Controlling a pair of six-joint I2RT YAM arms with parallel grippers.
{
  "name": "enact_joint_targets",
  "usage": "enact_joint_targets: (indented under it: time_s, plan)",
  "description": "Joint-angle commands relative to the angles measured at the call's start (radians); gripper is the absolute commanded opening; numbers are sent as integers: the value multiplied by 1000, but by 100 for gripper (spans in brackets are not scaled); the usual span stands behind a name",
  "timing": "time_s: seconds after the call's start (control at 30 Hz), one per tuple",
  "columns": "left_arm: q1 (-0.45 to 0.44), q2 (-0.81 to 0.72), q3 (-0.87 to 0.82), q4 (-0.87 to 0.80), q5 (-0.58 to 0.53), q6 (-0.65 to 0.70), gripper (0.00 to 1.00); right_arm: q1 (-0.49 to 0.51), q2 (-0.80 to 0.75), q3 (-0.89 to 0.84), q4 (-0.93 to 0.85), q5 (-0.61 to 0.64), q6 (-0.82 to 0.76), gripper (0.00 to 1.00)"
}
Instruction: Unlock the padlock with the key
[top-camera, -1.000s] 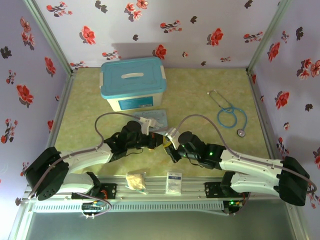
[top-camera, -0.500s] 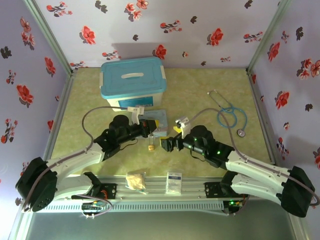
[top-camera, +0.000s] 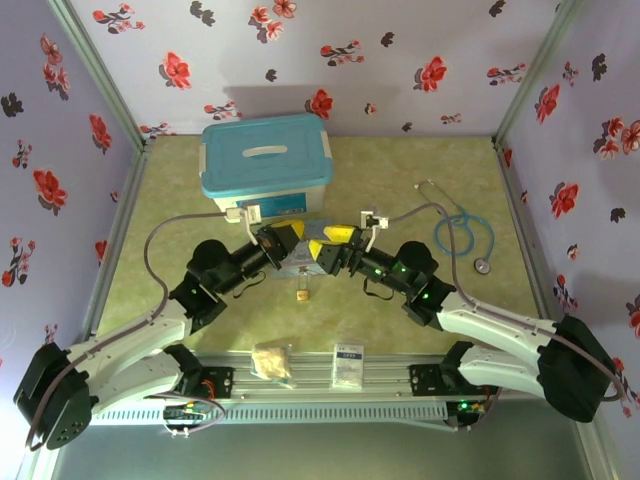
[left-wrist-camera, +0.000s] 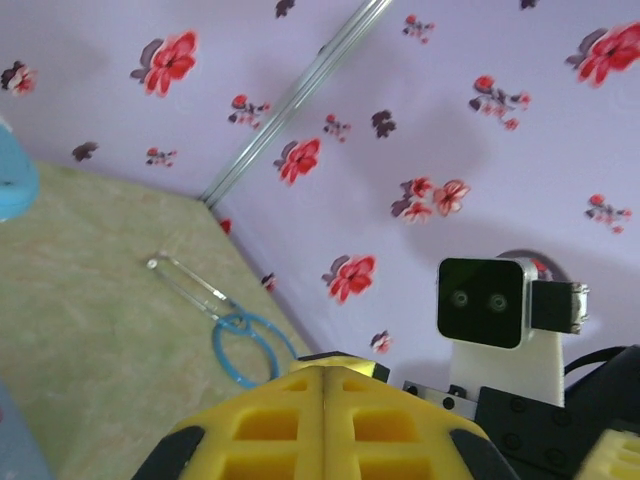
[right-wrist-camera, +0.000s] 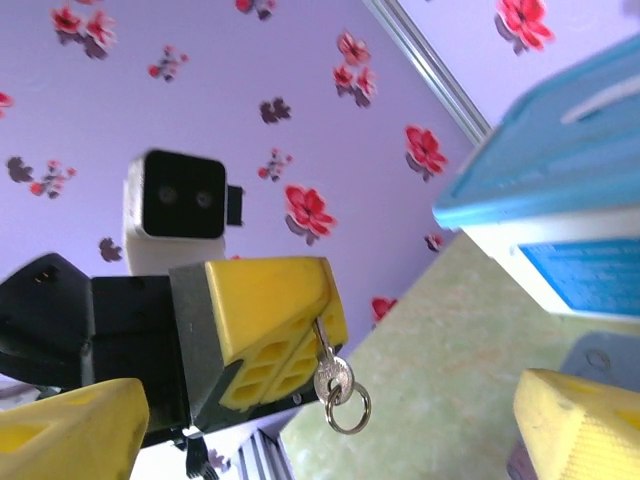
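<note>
Though the overhead camera gives us the padlock (top-camera: 301, 295) hooked on the small grey-blue box at 6 o'clock of both grippers, the right wrist view adds the key (right-wrist-camera: 333, 378), dangling with its ring from the left gripper (right-wrist-camera: 305, 320), yellow fingers (right-wrist-camera: 265, 295) clamped tight on it. The right gripper (top-camera: 330, 243) faces it, jaws spread wide, gripping nothing. Beyond, a blue-lidded box (top-camera: 265, 165) sits at 12 o'clock, a stethoscope (top-camera: 458, 232) at 3 o'clock, well clear.
</note>
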Motion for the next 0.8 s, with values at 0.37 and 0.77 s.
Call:
enact_joint_targets:
  time_s: [0.37,0.77]
  plan:
    - [9,10,-88,245,-40,-58,0,-20,182,4,357,-77,130,61]
    - [8,18,-89,272,-42,-43,0,-20,335,4,578,-116,245,43]
